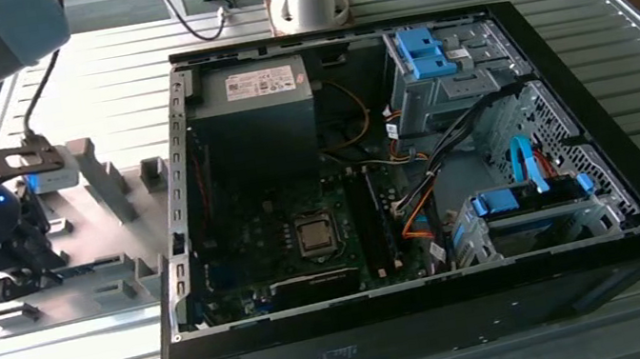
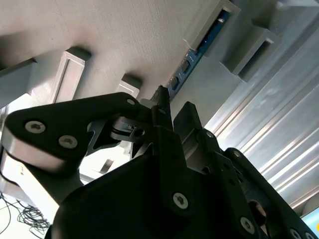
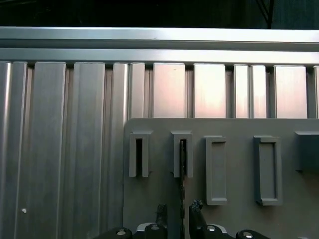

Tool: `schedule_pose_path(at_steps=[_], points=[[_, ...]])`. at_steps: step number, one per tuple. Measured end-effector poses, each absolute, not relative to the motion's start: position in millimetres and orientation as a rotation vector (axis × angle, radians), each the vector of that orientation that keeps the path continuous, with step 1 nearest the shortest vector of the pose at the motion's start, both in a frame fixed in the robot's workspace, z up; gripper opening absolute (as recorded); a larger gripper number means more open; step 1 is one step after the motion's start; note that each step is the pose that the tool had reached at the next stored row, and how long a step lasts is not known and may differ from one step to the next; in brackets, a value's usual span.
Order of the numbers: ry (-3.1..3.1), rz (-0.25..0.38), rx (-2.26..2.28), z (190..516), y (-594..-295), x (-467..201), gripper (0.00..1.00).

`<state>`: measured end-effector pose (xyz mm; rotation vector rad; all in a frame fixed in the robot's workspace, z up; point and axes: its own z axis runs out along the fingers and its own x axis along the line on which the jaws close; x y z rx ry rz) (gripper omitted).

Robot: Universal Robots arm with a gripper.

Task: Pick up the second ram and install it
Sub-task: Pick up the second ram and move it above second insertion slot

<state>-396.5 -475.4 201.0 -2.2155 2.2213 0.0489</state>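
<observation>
Exterior view: my tool (image 1: 4, 280) hangs over the grey holder plate (image 1: 108, 223) on the desk (image 1: 110, 68), beside the open PC case (image 1: 448, 333).

Second wrist view: the second ram (image 2: 197, 52) stands on edge in the holder's slotted blocks, I'd guess so it can be straddled.

First wrist view: the fingers (image 3: 195, 209) sit spread either side of it, not squeezing. The stick's long axis runs straight from the tool out to a slotted block.

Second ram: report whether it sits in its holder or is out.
In: the second ram stands on edge in a grey holder slot, jaws apart on either side.
</observation>
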Motion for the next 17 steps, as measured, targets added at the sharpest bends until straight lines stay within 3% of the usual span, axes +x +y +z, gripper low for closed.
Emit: schedule_pose_path(at_steps=[7, 9, 10, 17], points=[[2.216, 0.059, -2.211, 197.7, -474.7, -396.6, 0.31], [2.215, 0.061, -2.21, 197.1, -474.8, -396.7, 0.3], [2.215, 0.062, -2.209, 196.7, -474.8, -396.8, 0.23], [2.215, 0.062, -2.21, 191.0, -474.8, -397.8, 0.21]])
